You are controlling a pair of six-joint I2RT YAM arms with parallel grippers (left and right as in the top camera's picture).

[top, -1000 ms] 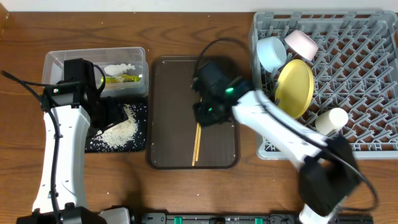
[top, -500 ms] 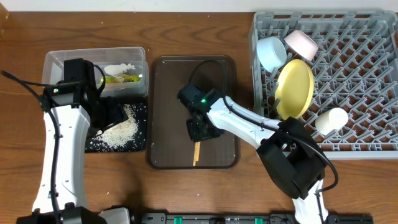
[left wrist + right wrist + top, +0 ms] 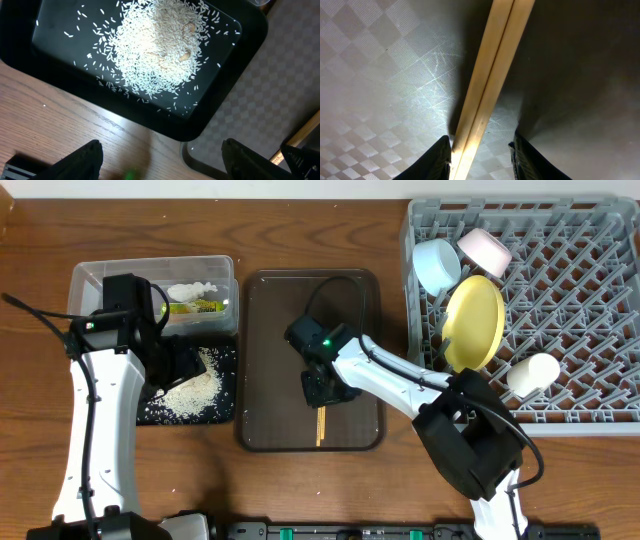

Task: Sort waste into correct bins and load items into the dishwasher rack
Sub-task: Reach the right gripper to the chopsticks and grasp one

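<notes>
Brown wood of the table (image 3: 200,480) ran under everything, and on it sat the dark serving tray (image 3: 262,360) where my right claw (image 3: 481,157) was down low over the chopsticks (image 3: 490,75). They lay flat on the tray's patterned floor, side by side and touching. That claw was open and straddling them, one finger just beside the pair and the other standing well apart. I judged that uneven gap to be the main risk: closing from there could shove the sticks sideways before both fingers met them, or catch only one and leave its twin behind. From above, I seemed to be near their middle, with much of their length reaching toward the tray's back, so a lift could let them swing down or slide out. Lying so flat, they also gave my fingertips little to get under. The rack (image 3: 590,330) already held the plate (image 3: 475,320), the blue bowl (image 3: 436,265), the pink bowl (image 3: 485,250) and the cup (image 3: 533,372), and thin sticks might drop through its grid. My left claw (image 3: 165,160) hung open and empty over the near edge of the black tray (image 3: 235,65) with the rice (image 3: 155,50) heaped inside; the tissue (image 3: 193,289) and wrapper (image 3: 195,307) lay in the clear tub (image 3: 100,280).
</notes>
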